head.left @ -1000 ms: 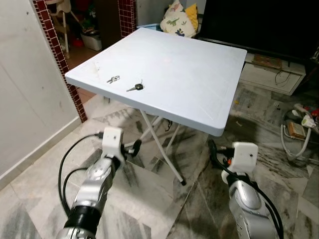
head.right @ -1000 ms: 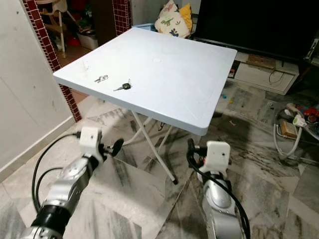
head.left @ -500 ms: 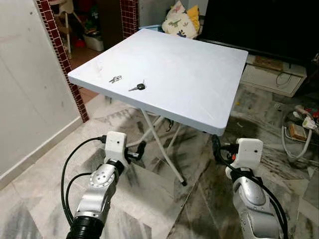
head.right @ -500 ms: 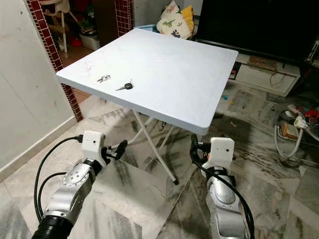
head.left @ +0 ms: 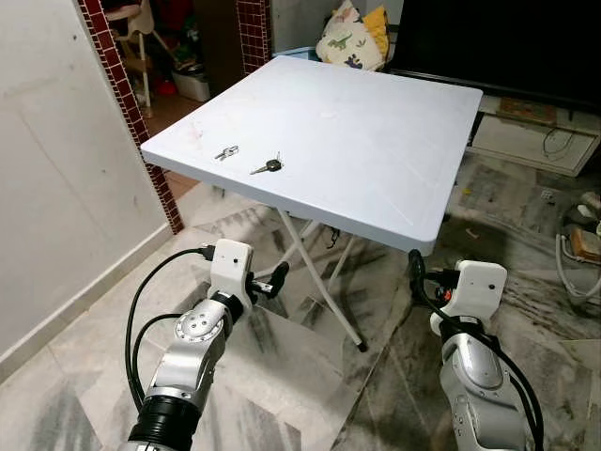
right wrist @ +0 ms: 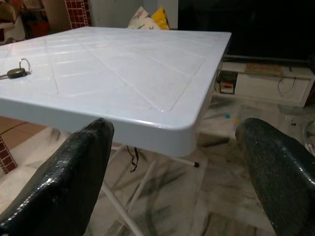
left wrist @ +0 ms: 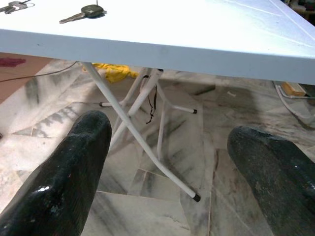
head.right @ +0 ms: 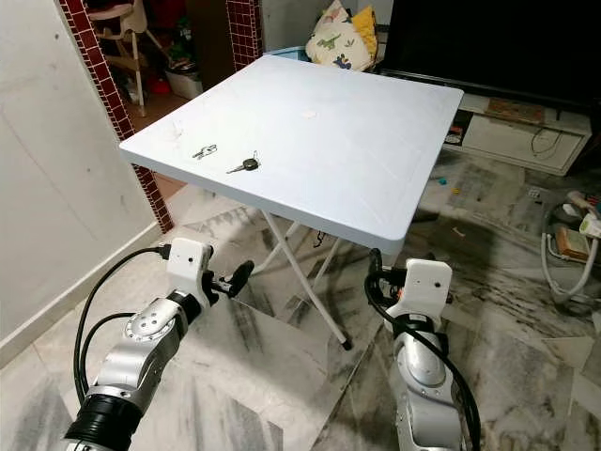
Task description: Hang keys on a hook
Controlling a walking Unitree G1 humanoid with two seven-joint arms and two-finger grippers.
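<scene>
A black-headed key (head.left: 268, 167) and a small bunch of silver keys (head.left: 225, 152) lie near the left front edge of a white folding table (head.left: 376, 113). Both arms are held low in front of the table, the grippers about level with its top. My left gripper (head.left: 277, 277) is open and empty, in front of the edge where the keys lie; its wrist view looks across at the black-headed key (left wrist: 81, 12). My right gripper (head.left: 418, 274) is open and empty, in front of the table's near right corner (right wrist: 182, 132). A faint pale spot (head.left: 194, 132) shows near the table's left corner, too small to identify.
Crossed metal table legs (head.left: 315, 282) stand under the top. A white wall and a red tiled pillar (head.left: 131, 113) close the left side. A low TV stand (head.left: 535, 141) is behind, cushions (head.left: 352, 38) at the back, cables and plugs (head.left: 582, 240) on the marble floor at right.
The whole view has shifted, so the table sits a little further right and looks slightly closer. Both arms stay low with open grippers. The keys have not moved on the table.
</scene>
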